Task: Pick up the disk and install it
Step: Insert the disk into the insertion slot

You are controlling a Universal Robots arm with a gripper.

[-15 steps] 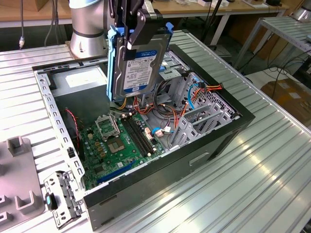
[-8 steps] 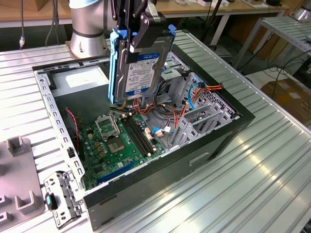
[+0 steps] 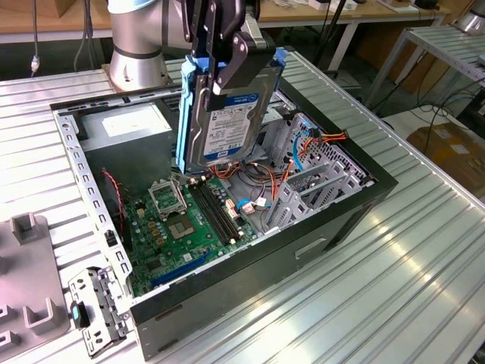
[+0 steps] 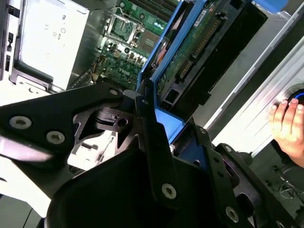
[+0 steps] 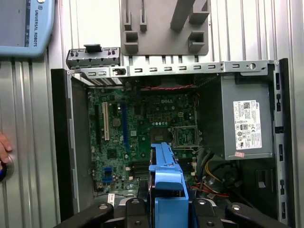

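Disk (image 3: 227, 114), blue-and-white label (image 3: 226, 130) outward, upright in gripper (image 3: 221, 72) over open case (image 3: 318, 241)

This is a robotics lab or test workshop. In the exterior view a silver robot arm base (image 3: 136, 53) stands on a ribbed aluminium bench (image 3: 394, 288), and its fingers (image 3: 242, 61) clamp a blue-framed grey hard disk (image 3: 220, 121) above an open black desktop computer case (image 3: 250, 284). A grey moulded fixture plate (image 3: 30, 265) lies at nine o'clock from the case. At twelve o'clock stand wooden-topped worktables (image 3: 303, 14) with hanging cables (image 3: 34, 38). A brown cardboard box (image 3: 447, 152) sits on the floor at three o'clock.
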